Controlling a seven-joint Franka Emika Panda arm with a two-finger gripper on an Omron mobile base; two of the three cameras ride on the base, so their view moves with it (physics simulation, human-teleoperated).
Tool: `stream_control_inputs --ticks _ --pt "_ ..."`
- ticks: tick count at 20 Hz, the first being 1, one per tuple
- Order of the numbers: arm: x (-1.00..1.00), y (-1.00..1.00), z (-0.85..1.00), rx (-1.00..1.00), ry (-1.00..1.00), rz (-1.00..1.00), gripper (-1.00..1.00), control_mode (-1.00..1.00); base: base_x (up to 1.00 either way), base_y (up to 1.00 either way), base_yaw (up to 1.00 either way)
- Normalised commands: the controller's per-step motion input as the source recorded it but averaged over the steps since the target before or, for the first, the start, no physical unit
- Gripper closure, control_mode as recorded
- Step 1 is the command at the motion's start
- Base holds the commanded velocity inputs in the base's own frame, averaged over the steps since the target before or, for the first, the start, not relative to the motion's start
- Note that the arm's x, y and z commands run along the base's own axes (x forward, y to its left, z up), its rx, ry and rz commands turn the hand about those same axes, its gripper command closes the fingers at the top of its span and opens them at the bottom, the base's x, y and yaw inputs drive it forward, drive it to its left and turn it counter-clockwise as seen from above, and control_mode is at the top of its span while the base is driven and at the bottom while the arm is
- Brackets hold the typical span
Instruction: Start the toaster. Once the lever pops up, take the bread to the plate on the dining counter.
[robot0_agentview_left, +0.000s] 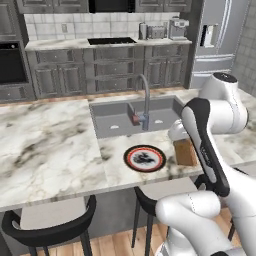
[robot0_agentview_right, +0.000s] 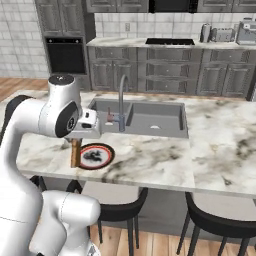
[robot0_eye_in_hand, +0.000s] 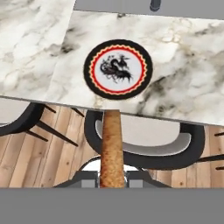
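Note:
My gripper (robot0_eye_in_hand: 112, 177) is shut on the bread (robot0_eye_in_hand: 111, 148), a tan-brown slice seen edge-on between the fingertips. The bread (robot0_agentview_left: 185, 152) hangs upright well above the height of the dining counter (robot0_agentview_left: 45, 145), on my side of its front edge, still short of the plate (robot0_agentview_left: 144, 158). The plate (robot0_eye_in_hand: 118, 66) has a dark rim, a red ring and a white centre, and nothing lies on it. In the right base view the bread (robot0_agentview_right: 75, 152) is under my hand at the plate's (robot0_agentview_right: 95, 155) left edge. The toaster (robot0_agentview_left: 156, 31) stands far back on the rear worktop.
The inset grey sink (robot0_agentview_left: 120, 117) with a curved faucet (robot0_agentview_left: 146, 100) lies just behind the plate. Black stools (robot0_agentview_left: 50, 227) stand under the counter's front edge. A silver coffee machine (robot0_agentview_left: 177, 28) is next to the toaster, and a fridge (robot0_agentview_left: 215, 40) stands at the right.

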Motion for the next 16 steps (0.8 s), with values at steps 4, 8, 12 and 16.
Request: stream_control_inputs --ticks 4,8,12,16 --pt "0.49 -0.23 -0.45 0.03 -0.02 0.22 1.0 -1.0 0.0 0.0 0.0" --pt "0.62 0.0 -0.31 0.0 -0.03 0.11 1.0 -1.0 0.0 0.0 0.0" --pt "0.52 0.01 -0.17 0.0 -0.06 0.05 1.0 -1.0 0.0 0.0 0.0" --pt "0.67 0.2 -0.16 0.0 -0.06 0.0 1.0 -1.0 0.0 0.0 0.0"
